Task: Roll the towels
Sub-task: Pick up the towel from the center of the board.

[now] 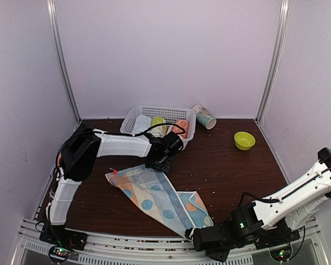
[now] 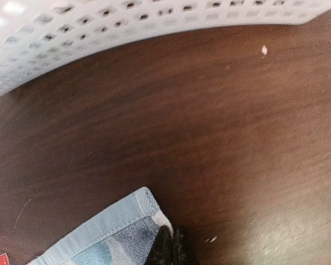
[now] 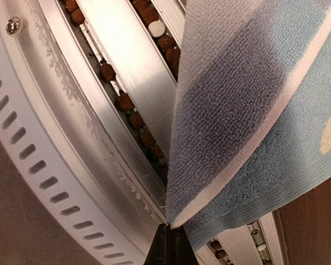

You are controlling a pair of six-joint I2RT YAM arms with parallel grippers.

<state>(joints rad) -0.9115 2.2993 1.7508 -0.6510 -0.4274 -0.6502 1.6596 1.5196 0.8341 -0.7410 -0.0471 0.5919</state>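
Top external view: a dark wooden worktop inside a white-walled booth, with two robot arms reaching in from the near edge. A light blue towel with orange and pale spots lies partly folded over and unrolled. Its long axis runs on a diagonal, from left of the worktop's middle down to the near edge right of centre.

The left gripper sits low over the towel's far corner, just in front of a white slotted basket at the far edge. Left wrist view: the left gripper has its jaws closed together, and the blue towel's hemmed edge runs right up to the tips, so it seems to be pinched there. The basket's wall curves across the top of this view.

The right gripper is at the near edge, on the towel's near-right corner. Right wrist view: the right gripper is fully closed on that corner, and the blue cloth fans out from the tips across the metal rail along the worktop's near edge.

Inside the basket are three rolls: one pale, one yellow-green and the peach-orange towel, rolled up. A patterned cup lies on its side just right of the basket, and a yellow-green bowl sits near the far right corner.
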